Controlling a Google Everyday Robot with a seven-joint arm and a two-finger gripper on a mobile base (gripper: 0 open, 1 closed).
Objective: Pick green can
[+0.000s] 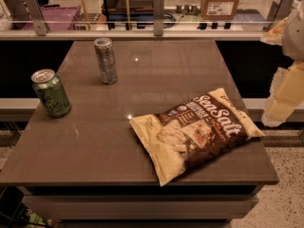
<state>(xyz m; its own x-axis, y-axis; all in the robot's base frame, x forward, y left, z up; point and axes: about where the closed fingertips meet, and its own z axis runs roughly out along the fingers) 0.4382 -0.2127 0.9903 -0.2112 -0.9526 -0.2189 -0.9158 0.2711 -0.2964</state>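
The green can stands upright near the left edge of the brown table. It is short and stout, with a light green patterned body and a silver top with a pull tab. My gripper hangs at the far right of the view, beyond the table's right edge and above floor level, far from the can. It holds nothing that I can see.
A slimmer silver-grey can stands upright behind and to the right of the green can. A large chip bag lies flat on the table's front right. A glass railing runs along the far edge.
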